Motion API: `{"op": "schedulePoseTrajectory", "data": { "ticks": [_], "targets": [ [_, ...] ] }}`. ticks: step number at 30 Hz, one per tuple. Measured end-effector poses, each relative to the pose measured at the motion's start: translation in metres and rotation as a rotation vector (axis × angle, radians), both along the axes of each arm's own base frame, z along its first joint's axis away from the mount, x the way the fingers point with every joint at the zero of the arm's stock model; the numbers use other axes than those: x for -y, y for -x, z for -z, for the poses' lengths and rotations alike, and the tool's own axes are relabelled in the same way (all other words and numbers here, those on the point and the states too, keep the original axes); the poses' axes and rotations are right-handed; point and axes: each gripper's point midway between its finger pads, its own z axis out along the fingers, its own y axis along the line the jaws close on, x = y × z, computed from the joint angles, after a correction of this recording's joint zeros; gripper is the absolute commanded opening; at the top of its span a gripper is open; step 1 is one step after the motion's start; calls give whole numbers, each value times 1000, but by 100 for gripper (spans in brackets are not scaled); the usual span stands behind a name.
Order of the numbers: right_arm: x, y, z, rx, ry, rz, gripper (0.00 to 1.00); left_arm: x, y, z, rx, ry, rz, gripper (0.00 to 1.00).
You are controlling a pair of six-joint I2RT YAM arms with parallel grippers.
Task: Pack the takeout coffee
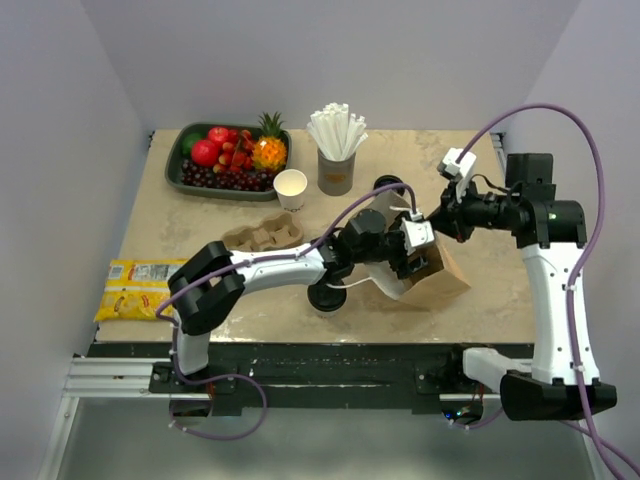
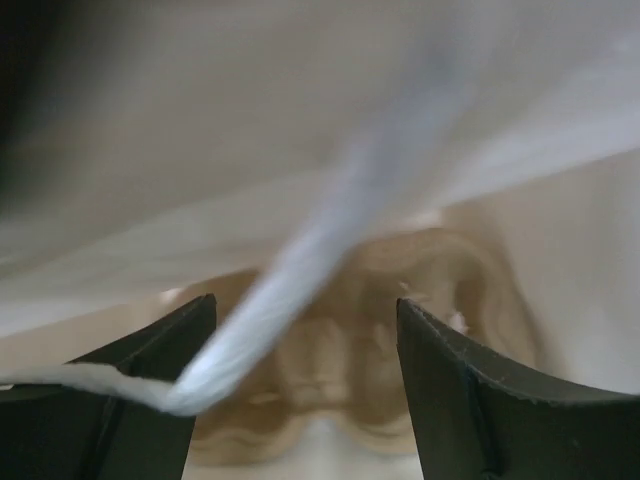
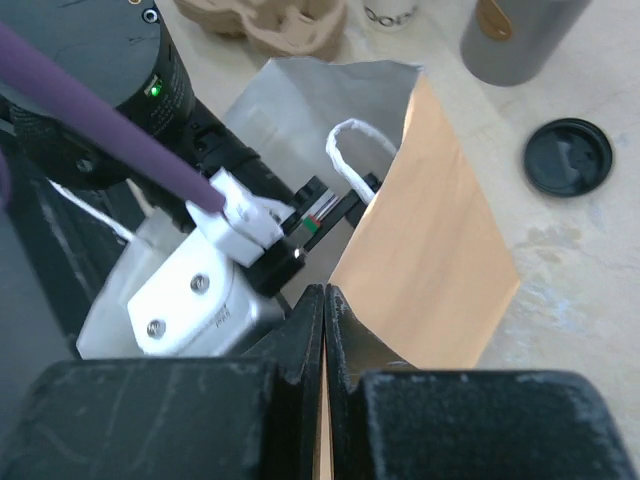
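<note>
A brown paper bag (image 1: 448, 275) (image 3: 440, 230) lies on its side, its white-lined mouth facing left. My right gripper (image 1: 437, 218) (image 3: 325, 300) is shut on the bag's upper edge, with paper pinched between the jaws. My left gripper (image 1: 412, 262) (image 2: 305, 320) reaches into the mouth, open, with nothing between its fingers. The bag's white cord handle (image 2: 270, 300) crosses in front, and a blurred tan moulded shape (image 2: 340, 370) lies beyond. A round black lid (image 3: 568, 156) (image 1: 385, 186) sits beside the bag. It lies loose on the table, not on a cup.
An open, lidless white paper cup (image 1: 290, 187) stands beside a grey cup of white straws (image 1: 336, 165). The brown pulp carrier (image 1: 263, 233) lies behind my left arm, with a black disc (image 1: 327, 297) under the arm. A fruit tray (image 1: 178, 165) sits at the back left. A yellow packet (image 1: 135, 287) overhangs the left edge.
</note>
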Motion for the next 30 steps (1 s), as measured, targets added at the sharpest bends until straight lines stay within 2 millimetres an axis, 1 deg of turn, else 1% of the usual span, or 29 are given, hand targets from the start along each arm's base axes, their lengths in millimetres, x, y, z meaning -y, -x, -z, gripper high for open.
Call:
{"op": "schedulePoseTrajectory", "data": {
  "ticks": [2,6,10,13,17,21,28,30],
  "targets": [
    [-4,-2,0,22,32,-7,0,3,2,11,-13,-14,12,77],
    [-4,-2,2,26,57,3,0,3,12,22,-54,-21,29,79],
    [-3,2,1,69,89,3,0,-5,20,48,-109,-67,1,79],
    [-2,9,2,93,114,0,0,-10,17,60,-156,-87,-88,79],
    [-2,12,0,110,125,-5,0,-14,9,62,-190,-79,-190,79],
    [-1,12,5,104,140,-9,0,-16,3,70,-198,-86,-250,79],
    [-4,11,14,58,142,-20,0,-9,2,103,-195,-130,-277,81],
    [-4,11,16,44,144,-22,0,-3,1,105,-191,-126,-273,82]
  ]
}}
